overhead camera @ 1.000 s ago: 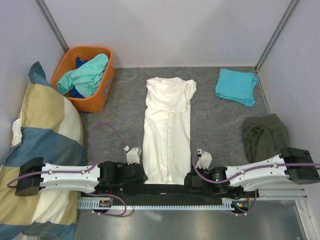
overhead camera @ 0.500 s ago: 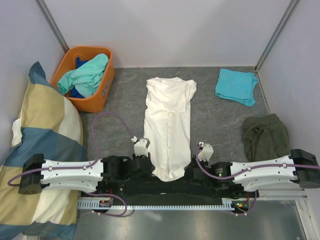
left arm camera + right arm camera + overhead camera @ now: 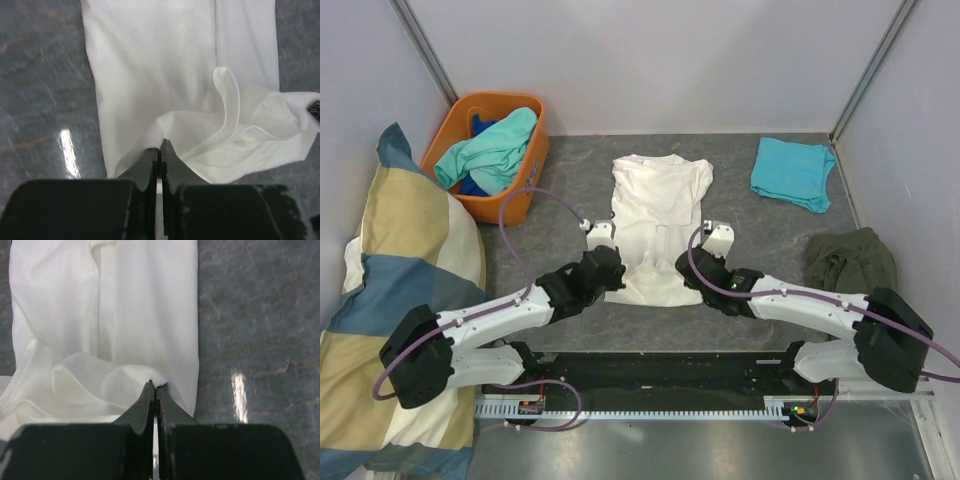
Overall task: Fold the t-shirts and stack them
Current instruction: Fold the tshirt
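Grey marbled table [image 3: 760, 230] boxed in by pale walls, and the white tee [image 3: 658, 195] is lying down the middle of it, reaching from between the two grippers toward the back wall. The left gripper [image 3: 160, 147] is squeezing its jaws together on the tee's near left corner. The right gripper [image 3: 156, 386] is doing the same on the near right corner, fingers pressed tight with cloth caught at the tips. The hem is bunching into loose folds between the two grippers, flopping over the part ahead of them that's lying flat.

Well ahead and to the right of the right gripper, a turquoise tee [image 3: 793, 172] is sitting folded near the back wall. Off to that gripper's right side an olive garment [image 3: 850, 265] is slumping in a heap. Ahead and left of the left gripper an orange basket [image 3: 530, 185] is holding a mint tee [image 3: 490, 150] with something blue under it. A checked pillow [image 3: 410, 260] is lying further left.
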You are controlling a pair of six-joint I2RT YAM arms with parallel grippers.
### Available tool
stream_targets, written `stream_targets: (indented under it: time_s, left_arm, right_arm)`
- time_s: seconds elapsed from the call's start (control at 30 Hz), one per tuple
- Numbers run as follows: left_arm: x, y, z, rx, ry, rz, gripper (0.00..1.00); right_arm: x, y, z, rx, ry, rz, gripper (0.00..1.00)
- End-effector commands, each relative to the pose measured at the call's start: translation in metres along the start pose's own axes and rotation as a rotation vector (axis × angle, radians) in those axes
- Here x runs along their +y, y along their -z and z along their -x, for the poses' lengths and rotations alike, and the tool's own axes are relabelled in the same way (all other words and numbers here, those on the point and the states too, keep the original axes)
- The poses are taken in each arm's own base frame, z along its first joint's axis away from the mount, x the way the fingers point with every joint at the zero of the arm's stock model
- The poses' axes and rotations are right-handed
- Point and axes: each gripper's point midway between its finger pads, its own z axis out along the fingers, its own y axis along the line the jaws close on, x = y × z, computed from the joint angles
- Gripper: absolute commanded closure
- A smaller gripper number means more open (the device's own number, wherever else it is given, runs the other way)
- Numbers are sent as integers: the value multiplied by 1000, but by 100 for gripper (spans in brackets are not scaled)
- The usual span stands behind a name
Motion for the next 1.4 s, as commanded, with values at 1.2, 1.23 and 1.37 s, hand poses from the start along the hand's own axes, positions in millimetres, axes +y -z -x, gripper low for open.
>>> stream_targets:
  time_s: [1.2,1.23,1.37]
  left_arm:
    - [40,-67,201,-296,-59,68,0]
    - [46,-66,183,-264,-37,72,0]
    - [48,-47,135,-199,20,-2,0]
  right_arm:
    - [-41,-78,146,-131,-33,-61,41]
    - [-47,-75,131,-96,-26,-52,40]
    - [-33,-52,88,14,-11,109,40]
